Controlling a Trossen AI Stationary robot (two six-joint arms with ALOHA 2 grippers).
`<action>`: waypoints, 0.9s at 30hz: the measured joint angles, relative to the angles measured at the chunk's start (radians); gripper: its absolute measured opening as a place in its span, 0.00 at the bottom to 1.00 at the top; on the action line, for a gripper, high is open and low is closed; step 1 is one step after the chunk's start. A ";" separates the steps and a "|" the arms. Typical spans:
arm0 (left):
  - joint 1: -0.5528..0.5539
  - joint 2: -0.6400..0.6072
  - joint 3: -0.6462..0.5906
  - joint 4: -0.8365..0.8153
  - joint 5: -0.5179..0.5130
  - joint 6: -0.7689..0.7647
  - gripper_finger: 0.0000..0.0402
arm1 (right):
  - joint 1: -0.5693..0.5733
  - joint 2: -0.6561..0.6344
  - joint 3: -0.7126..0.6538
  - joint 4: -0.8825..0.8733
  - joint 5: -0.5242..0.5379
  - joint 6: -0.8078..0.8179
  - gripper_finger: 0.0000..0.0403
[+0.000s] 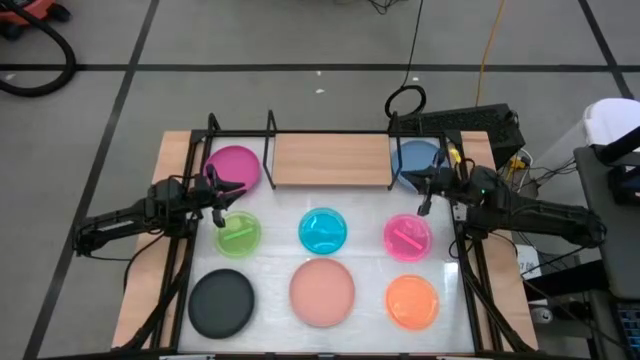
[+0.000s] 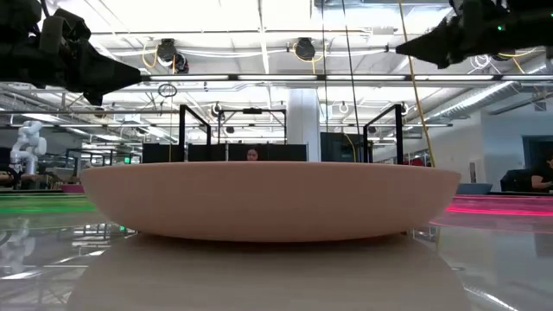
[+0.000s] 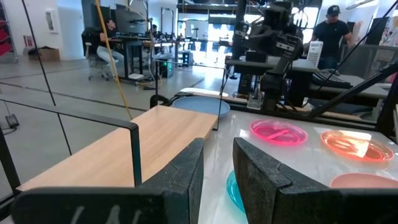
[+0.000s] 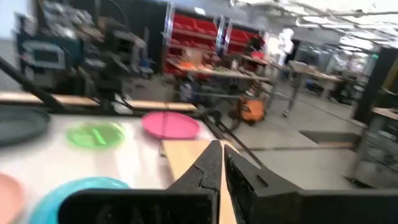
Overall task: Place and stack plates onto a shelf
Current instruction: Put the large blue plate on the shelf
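Note:
The light-wood shelf board (image 1: 330,160) sits at the table's far edge between black uprights. The magenta plate (image 1: 233,167) lies left of it and the blue plate (image 1: 417,160) right of it. Green (image 1: 238,235), cyan (image 1: 323,231) and pink (image 1: 408,237) small plates form the middle row. Black (image 1: 221,302), salmon (image 1: 322,292) and orange (image 1: 412,302) plates lie in the near row. My left gripper (image 1: 228,195) hovers open between the magenta and green plates. My right gripper (image 1: 428,190) hovers shut between the blue and pink plates.
Black frame rails (image 1: 182,270) run along the table's left and right sides. A thin black upright (image 3: 135,155) stands at the board's corner close to my left fingers. The salmon plate (image 2: 268,199) fills the low view. Cables and a dark box (image 1: 470,125) lie beyond the far right corner.

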 joint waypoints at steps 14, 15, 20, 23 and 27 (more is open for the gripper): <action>0.000 0.000 0.000 0.000 0.000 0.000 0.23 | 0.000 0.228 0.407 -0.695 0.095 0.069 0.35; 0.000 0.000 0.000 0.001 0.000 0.000 0.23 | 0.000 0.235 0.414 -0.732 0.093 0.078 0.36; 0.000 0.000 0.000 0.000 0.000 0.000 0.23 | 0.000 0.282 0.415 -0.880 0.092 0.147 0.38; 0.000 0.000 0.000 -0.001 0.000 0.000 0.23 | 0.000 0.332 0.393 -0.924 0.095 0.174 0.38; 0.000 0.000 0.000 -0.001 0.000 0.000 0.23 | 0.000 0.418 0.348 -0.926 0.115 0.166 0.38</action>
